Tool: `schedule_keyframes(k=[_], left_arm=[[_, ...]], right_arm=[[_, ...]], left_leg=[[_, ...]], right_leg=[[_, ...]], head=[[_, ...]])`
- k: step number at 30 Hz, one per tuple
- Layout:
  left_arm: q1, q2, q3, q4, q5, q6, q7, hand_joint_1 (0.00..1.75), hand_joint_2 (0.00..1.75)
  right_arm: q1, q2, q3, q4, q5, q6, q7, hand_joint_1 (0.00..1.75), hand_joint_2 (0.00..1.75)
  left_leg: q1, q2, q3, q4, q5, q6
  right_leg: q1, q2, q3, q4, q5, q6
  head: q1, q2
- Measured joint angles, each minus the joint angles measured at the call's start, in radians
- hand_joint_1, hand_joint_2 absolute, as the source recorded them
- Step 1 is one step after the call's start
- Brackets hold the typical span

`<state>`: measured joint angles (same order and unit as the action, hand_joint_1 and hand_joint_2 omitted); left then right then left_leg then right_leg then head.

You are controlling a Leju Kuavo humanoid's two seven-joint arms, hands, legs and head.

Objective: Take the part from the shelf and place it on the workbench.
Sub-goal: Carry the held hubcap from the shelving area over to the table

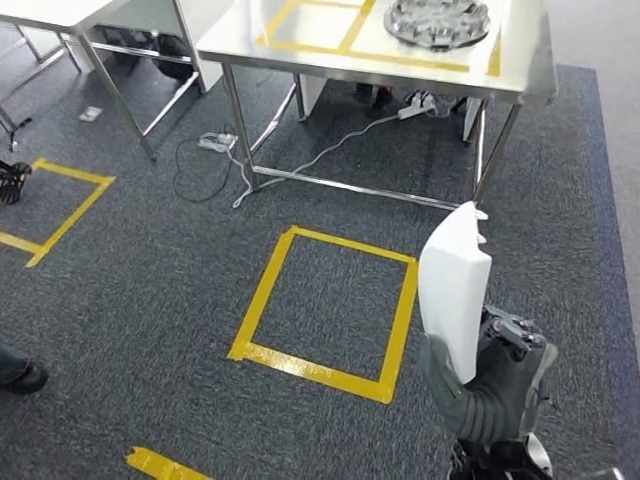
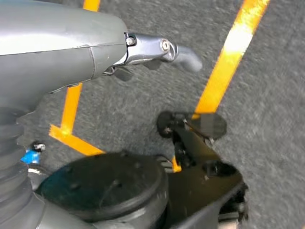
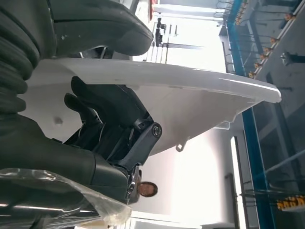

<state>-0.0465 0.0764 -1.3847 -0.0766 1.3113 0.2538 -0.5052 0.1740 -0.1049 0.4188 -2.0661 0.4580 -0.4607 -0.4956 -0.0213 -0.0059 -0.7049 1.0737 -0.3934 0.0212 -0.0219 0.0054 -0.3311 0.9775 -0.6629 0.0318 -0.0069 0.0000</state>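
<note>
the workbench (image 1: 521, 60) is cut off by the top edge of the head view, so just its near part shows; a round grey metal piece (image 1: 438, 20) lies on it, half out of frame; the yellow tape lines (image 1: 355, 35) on its top are also cut short; a second table (image 1: 90, 15) at upper left shows little more than legs and a corner; the left wrist view is blurred, and the left hand (image 2: 158, 50) there shows its grey thumb stretched out with nothing visible in it, probably open, though the dark fingers are hard to make out; the right hand (image 1: 490, 385) grips one white part (image 1: 453, 300), held upright low on the right of the head view, above the carpet (image 1: 151, 290) and well short of the workbench; in the right wrist view the dark fingers (image 3: 104, 102) press one face of the part (image 3: 201, 102); one full yellow tape square (image 1: 253, 320) lies on the carpet, a second (image 1: 72, 210) is cut off at the left edge; a dark shoe (image 1: 23, 375) pokes in at left.
</note>
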Motion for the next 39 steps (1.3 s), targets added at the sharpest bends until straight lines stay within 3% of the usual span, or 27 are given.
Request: schedule_keyframes(k=[2,3,4,5,7,8,9,10,11,13,14,15,17,19,20,21,23,24,25,27,29,32,34,37,39], left_arm=[[-0.002,0.0,-0.001,0.0,0.004,0.001,-0.001,0.0,1.75],[-0.003,-0.001,-0.001,0.0,0.006,0.001,-0.001,0.0,1.75],[-0.004,-0.001,-0.001,0.0,0.007,0.001,-0.001,0.0,1.75],[-0.004,-0.001,-0.001,0.0,0.009,0.001,-0.001,0.0,1.75],[-0.004,-0.002,-0.001,0.0,0.009,0.001,0.0,0.0,1.75],[-0.004,-0.003,-0.001,0.0,0.009,0.001,0.0,0.0,1.75],[-0.003,-0.003,-0.001,0.0,0.009,0.001,0.0,0.0,1.75],[-0.003,-0.003,-0.001,0.0,0.009,0.001,0.001,0.0,1.75],[-0.002,-0.004,-0.001,0.0,0.009,0.001,0.001,0.0,1.75],[-0.001,-0.005,-0.001,0.0,0.009,0.001,0.002,0.0,1.75],[-0.001,-0.006,-0.001,0.0,0.009,0.001,0.003,0.0,1.75],[-0.004,-0.007,-0.001,0.0,0.009,0.001,0.004,0.0,1.75],[-0.011,-0.008,-0.001,0.0,0.009,0.002,0.006,0.0,1.75],[-0.017,-0.012,-0.001,0.0,0.008,0.003,0.006,0.0,1.75],[-0.018,-0.013,-0.001,0.0,0.008,0.003,0.006,0.0,1.75],[-0.017,-0.014,-0.001,0.0,0.008,0.003,0.006,0.0,1.75],[-0.014,-0.013,-0.001,0.0,0.008,0.003,0.006,0.0,1.75],[-0.013,-0.012,-0.001,0.0,0.009,0.003,0.006,0.0,1.75],[-0.013,-0.012,-0.001,0.0,0.009,0.003,0.006,0.0,1.75],[-0.012,-0.012,-0.001,0.0,0.008,0.003,0.006,0.0,1.75],[-0.011,-0.013,-0.001,0.0,0.008,0.003,0.007,0.0,1.75],[-0.01,-0.014,-0.001,0.0,0.008,0.003,0.009,0.0,1.75],[-0.011,-0.013,-0.001,0.0,0.008,0.003,0.008,0.0,1.75],[-0.011,-0.012,-0.001,0.0,0.008,0.003,0.008,0.0,1.75],[-0.01,-0.012,-0.001,0.0,0.008,0.002,0.008,0.0,1.75]], right_arm=[[-0.002,0.0,0.0,-0.001,0.0,-0.002,0.0,1.75,1.75],[-0.004,0.0,-0.001,-0.001,0.0,-0.004,0.0,1.75,1.75],[-0.006,0.0,-0.003,0.0,-0.001,-0.005,0.0,1.75,1.75],[-0.006,0.0,-0.004,0.0,-0.001,-0.006,0.0,1.75,1.75],[-0.005,0.0,-0.006,0.0,-0.002,-0.007,0.0,1.75,1.75],[-0.004,0.0,-0.006,0.0,-0.003,-0.008,0.0,1.75,1.75],[-0.004,0.0,-0.007,0.0,-0.003,-0.009,0.0,1.75,1.75],[-0.003,0.0,-0.008,0.001,-0.004,-0.009,0.0,1.75,1.75],[-0.001,0.0,-0.008,0.001,-0.005,-0.01,0.0,1.75,1.75],[0.005,0.0,-0.009,0.004,-0.008,-0.009,0.0,1.75,1.75],[0.007,0.0,-0.01,0.004,-0.01,-0.009,0.0,1.75,1.75],[0.006,0.0,-0.011,0.004,-0.011,-0.009,0.0,1.75,1.75],[0.001,0.0,-0.012,0.0,-0.013,-0.008,-0.001,1.75,1.75],[-0.001,0.0,-0.013,0.0,-0.014,-0.007,-0.002,1.75,1.75],[-0.001,0.0,-0.013,0.0,-0.015,-0.007,-0.002,1.75,1.75],[-0.001,0.0,-0.013,0.0,-0.015,-0.007,-0.002,1.75,1.75],[-0.001,0.0,-0.014,0.0,-0.016,-0.006,-0.001,1.75,1.75],[0.0,0.0,-0.015,0.0,-0.016,-0.006,-0.001,1.75,1.75],[0.0,0.0,-0.015,0.0,-0.017,-0.006,-0.001,1.75,1.75],[0.001,0.0,-0.016,0.0,-0.017,-0.007,-0.001,1.75,1.75],[0.002,0.0,-0.017,0.0,-0.018,-0.007,-0.002,1.75,1.75],[0.003,0.0,-0.02,0.0,-0.021,-0.006,-0.001,1.75,1.75],[0.001,0.0,-0.024,0.0,-0.025,-0.006,0.0,1.75,1.75],[0.003,0.0,-0.03,0.0,-0.036,-0.004,0.001,1.75,1.75],[0.004,0.0,-0.035,0.001,-0.041,0.001,0.002,1.75,1.75]], left_leg=[[0.004,-0.003,0.042,-0.035,-0.014,0.014],[0.007,-0.004,0.069,-0.055,-0.023,0.02],[0.009,-0.007,0.099,-0.075,-0.033,0.023],[0.009,-0.008,0.128,-0.09,-0.045,0.025],[0.008,-0.012,0.182,-0.109,-0.076,0.026],[0.008,-0.014,0.208,-0.113,-0.093,0.025],[0.008,-0.016,0.237,-0.114,-0.114,0.024],[0.008,-0.018,0.265,-0.115,-0.135,0.023],[0.008,-0.018,0.29,-0.116,-0.157,0.022],[0.008,-0.02,0.329,-0.111,-0.201,0.014],[0.01,-0.02,0.341,-0.111,-0.217,0.008],[0.012,-0.02,0.348,-0.106,-0.222,0.001],[0.013,-0.019,0.314,-0.042,-0.187,-0.01],[0.014,-0.014,0.224,0.1,-0.14,-0.021],[0.017,-0.011,0.178,0.161,-0.147,-0.026],[0.022,-0.009,0.14,0.198,-0.182,-0.032],[0.031,-0.008,0.093,0.207,-0.269,-0.043],[0.034,-0.007,0.084,0.185,-0.285,-0.047],[0.038,-0.007,0.083,0.145,-0.265,-0.05],[0.044,-0.004,0.097,0.029,-0.152,-0.055],[0.045,0.001,0.106,-0.039,-0.081,-0.048],[0.041,0.001,0.113,-0.047,-0.075,-0.015],[0.04,0.001,0.127,-0.052,-0.077,0.003],[0.033,0.001,0.136,-0.053,-0.088,0.016],[0.027,0.001,0.147,-0.053,-0.101,0.019]], right_leg=[[0.002,-0.001,-0.023,0.061,0.055,0.011],[0.003,-0.001,-0.064,0.125,0.084,0.013],[0.003,-0.001,-0.113,0.194,0.093,0.012],[0.004,-0.001,-0.163,0.249,0.077,0.01],[0.006,0.0,-0.249,0.287,-0.015,0.009],[0.007,0.0,-0.281,0.277,-0.062,0.01],[0.007,0.0,-0.307,0.252,-0.087,0.01],[0.008,0.0,-0.327,0.217,-0.078,0.009],[0.01,-0.001,-0.344,0.169,-0.006,0.005],[0.017,-0.002,-0.361,0.091,0.188,-0.007],[0.022,-0.001,-0.362,0.07,0.26,-0.016],[0.028,0.001,-0.357,0.066,0.28,-0.024],[0.027,0.001,-0.336,0.058,0.268,-0.039],[0.019,-0.003,-0.306,0.035,0.255,-0.049],[0.017,-0.005,-0.29,0.026,0.246,-0.051],[0.015,-0.005,-0.273,0.02,0.235,-0.051],[0.012,-0.003,-0.24,0.017,0.211,-0.046],[0.01,-0.002,-0.223,0.017,0.198,-0.043],[0.007,-0.002,-0.207,0.017,0.186,-0.04],[0.004,-0.002,-0.181,0.019,0.164,-0.03],[0.006,0.001,-0.174,0.023,0.144,-0.014],[0.005,0.002,-0.164,0.037,0.133,0.013],[0.002,0.0,-0.183,0.085,0.113,0.021],[0.002,-0.001,-0.3,0.265,0.043,0.022],[0.004,-0.001,-0.354,0.313,0.033,0.019]], head=[[0.002,0.0],[0.004,0.0],[0.007,0.0],[0.01,0.0],[0.014,0.0],[0.016,0.0],[0.018,0.0],[0.021,0.0],[0.022,0.0],[0.02,0.0],[0.017,0.0],[0.014,0.0],[0.015,0.0],[0.015,0.0],[0.013,0.0],[0.013,0.0],[0.013,0.0],[0.013,0.0],[0.013,0.0],[0.011,0.0],[0.008,0.0],[0.008,0.0],[0.013,0.0],[0.019,0.0],[0.02,0.0]])
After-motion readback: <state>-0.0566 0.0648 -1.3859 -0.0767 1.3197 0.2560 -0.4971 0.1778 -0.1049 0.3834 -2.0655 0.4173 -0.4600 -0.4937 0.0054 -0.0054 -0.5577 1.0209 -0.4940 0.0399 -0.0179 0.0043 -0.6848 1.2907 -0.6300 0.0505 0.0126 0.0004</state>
